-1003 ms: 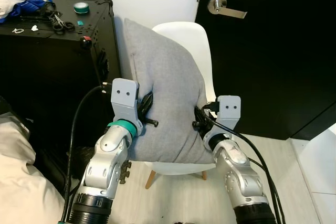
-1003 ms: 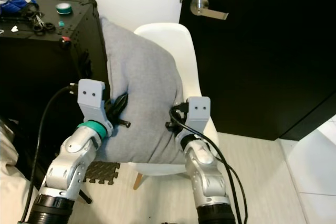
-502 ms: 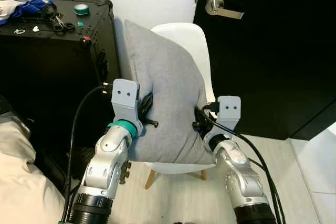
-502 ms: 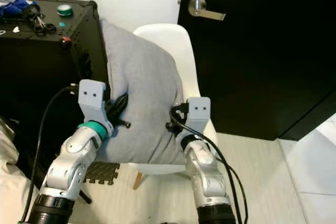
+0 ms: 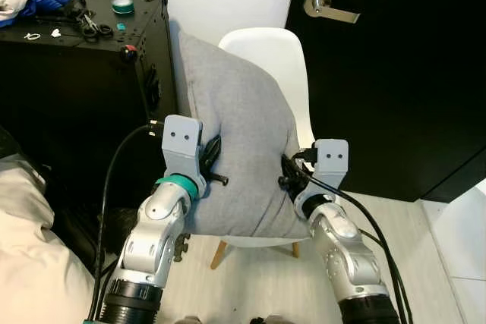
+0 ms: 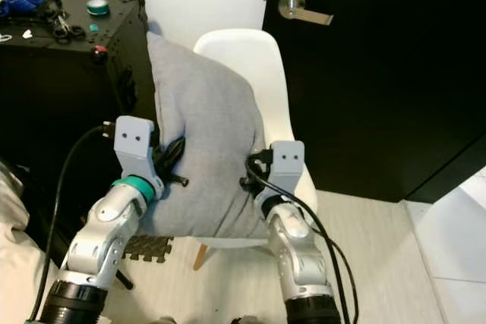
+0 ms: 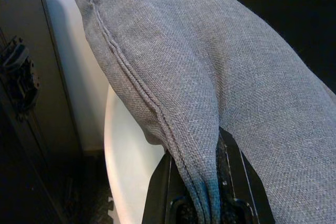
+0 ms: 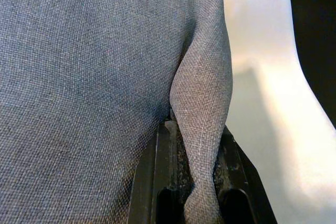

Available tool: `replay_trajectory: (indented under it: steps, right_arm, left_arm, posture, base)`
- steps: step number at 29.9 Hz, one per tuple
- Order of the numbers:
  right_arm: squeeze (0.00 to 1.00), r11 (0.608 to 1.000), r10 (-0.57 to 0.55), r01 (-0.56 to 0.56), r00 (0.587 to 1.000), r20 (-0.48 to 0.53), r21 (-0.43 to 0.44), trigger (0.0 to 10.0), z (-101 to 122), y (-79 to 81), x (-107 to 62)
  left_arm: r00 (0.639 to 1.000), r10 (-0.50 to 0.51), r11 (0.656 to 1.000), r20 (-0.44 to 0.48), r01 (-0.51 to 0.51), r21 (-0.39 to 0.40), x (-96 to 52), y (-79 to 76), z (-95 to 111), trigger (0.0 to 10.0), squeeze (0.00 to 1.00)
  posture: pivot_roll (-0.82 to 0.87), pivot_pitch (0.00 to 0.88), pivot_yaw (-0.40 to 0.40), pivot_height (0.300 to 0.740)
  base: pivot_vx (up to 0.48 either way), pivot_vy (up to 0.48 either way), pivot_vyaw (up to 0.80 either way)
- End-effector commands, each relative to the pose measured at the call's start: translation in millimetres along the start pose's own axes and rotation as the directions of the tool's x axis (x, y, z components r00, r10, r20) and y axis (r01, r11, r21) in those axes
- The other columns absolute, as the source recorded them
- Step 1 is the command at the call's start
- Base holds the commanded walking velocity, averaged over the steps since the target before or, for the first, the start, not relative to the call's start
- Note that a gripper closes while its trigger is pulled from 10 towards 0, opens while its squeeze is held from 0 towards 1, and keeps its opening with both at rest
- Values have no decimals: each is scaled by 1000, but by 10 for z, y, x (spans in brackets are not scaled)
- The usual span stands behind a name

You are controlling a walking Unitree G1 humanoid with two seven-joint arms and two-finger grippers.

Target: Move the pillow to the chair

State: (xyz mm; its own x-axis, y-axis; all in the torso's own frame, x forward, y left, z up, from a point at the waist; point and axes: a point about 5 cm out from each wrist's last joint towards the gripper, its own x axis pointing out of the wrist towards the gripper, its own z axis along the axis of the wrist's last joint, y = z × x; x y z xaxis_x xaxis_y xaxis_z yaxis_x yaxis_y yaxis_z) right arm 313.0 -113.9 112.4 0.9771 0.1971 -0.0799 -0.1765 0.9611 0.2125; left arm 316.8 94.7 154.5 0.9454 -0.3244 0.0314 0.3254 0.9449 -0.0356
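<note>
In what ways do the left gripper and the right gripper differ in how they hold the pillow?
The left gripper pinches the grey pillow on its seamed edge beside the black case; the right gripper pinches a fold on the side toward the black door. The left wrist has a teal ring; the right has none. Both have their jaws shut on fabric, over the white chair.

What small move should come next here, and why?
Probably lower the pillow onto the seat, then release. Both the left gripper and right gripper pinch its edges, and it hangs upright just in front of the white chair.
</note>
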Motion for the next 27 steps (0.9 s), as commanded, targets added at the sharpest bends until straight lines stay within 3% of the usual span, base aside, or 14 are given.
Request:
replay_trajectory:
  steps: [1, 21, 27]
  right_arm:
    - [0, 1000, 18, -18, 1000, 6, -16, 10000, -9, 38, -11]
    - [0, 1000, 3, -3, 1000, -7, -15, 10000, -41, 25, -22]
    - [0, 1000, -4, 4, 1000, -14, -6, 10000, -67, 19, -42]
  left_arm:
    - [999, -51, 998, 8, 51, 23, 24, -103, 24, 10000, 0]
    - [997, -75, 997, 1, 74, 25, 28, -126, 9, 10000, 0]
    - [994, -109, 993, -6, 109, 33, 31, -163, -6, 10000, 0]
  posture:
    - [50, 34, 26, 647]
    - [50, 34, 26, 647]
    - [52, 50, 41, 627]
  base:
    - [0, 0, 0]
    - [0, 0, 0]
    - [0, 0, 0]
